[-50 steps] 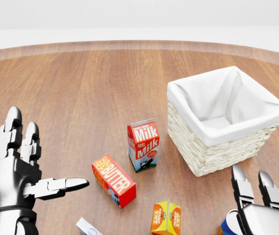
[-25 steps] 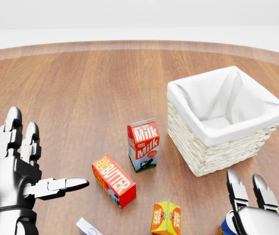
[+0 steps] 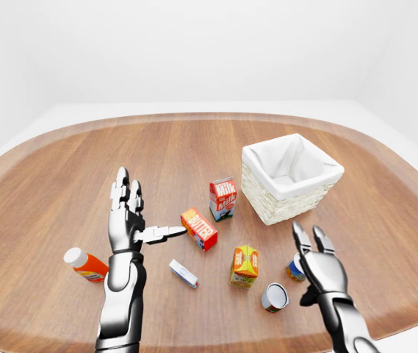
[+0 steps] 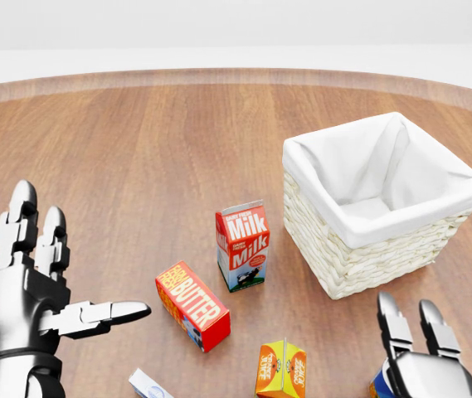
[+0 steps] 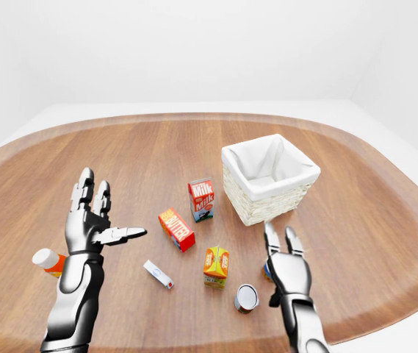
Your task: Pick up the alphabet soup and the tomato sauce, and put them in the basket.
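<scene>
Right hand (image 3: 321, 266) spread just beside blue can (image 3: 294, 268), left hand (image 3: 126, 220) spread.

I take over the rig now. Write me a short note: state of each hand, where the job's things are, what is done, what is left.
Left hand: open, raised, holding nothing.
Right hand: open, fingers up, right beside the blue can but not closed on it.
Second can: upright, left of the right hand in the left-eye view. Labels are too small to tell soup from sauce.
Basket: nothing seen inside.
Done: nothing placed.
Left: grasp each can and put both in the basket.
</scene>
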### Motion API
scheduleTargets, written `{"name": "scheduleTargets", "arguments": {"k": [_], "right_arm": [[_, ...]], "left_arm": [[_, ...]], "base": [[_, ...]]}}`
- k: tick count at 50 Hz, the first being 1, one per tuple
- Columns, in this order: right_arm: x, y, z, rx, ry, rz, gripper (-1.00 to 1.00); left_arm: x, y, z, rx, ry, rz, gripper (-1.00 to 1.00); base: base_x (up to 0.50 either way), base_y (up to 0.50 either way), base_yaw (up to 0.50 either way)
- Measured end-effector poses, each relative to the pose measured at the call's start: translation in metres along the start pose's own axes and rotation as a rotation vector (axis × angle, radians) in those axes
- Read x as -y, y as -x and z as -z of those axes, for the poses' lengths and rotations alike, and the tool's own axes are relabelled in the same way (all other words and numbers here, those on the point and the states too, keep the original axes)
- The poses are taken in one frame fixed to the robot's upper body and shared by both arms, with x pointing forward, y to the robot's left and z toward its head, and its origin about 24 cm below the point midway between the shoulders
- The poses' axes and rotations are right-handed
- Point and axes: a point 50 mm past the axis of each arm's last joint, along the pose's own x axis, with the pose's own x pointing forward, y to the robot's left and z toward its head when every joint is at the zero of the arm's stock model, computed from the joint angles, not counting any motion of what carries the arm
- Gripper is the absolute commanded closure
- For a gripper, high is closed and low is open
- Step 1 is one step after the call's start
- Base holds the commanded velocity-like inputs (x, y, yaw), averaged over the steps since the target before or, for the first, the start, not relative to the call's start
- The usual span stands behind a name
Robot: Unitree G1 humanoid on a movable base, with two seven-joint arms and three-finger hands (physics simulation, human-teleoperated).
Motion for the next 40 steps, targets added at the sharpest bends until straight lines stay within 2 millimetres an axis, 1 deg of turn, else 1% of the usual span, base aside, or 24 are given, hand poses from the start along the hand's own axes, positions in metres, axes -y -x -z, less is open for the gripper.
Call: {"name": "scheduleTargets", "arguments": {"k": [16,40], "right_arm": [[-0.008,-0.005,0.002,0.002,-0.004,-0.016,-1.0],[-0.014,-0.012,0.01,-0.014,-0.003,-0.025,-1.0]], "left_arm": [[0.0,0.0,0.0,0.0,0.0,0.0,-1.0],[0.0,0.0,0.0,0.0,0.0,0.0,-1.0]], "base": [[0.0,0.0,0.0],[0.0,0.0,0.0]]}}
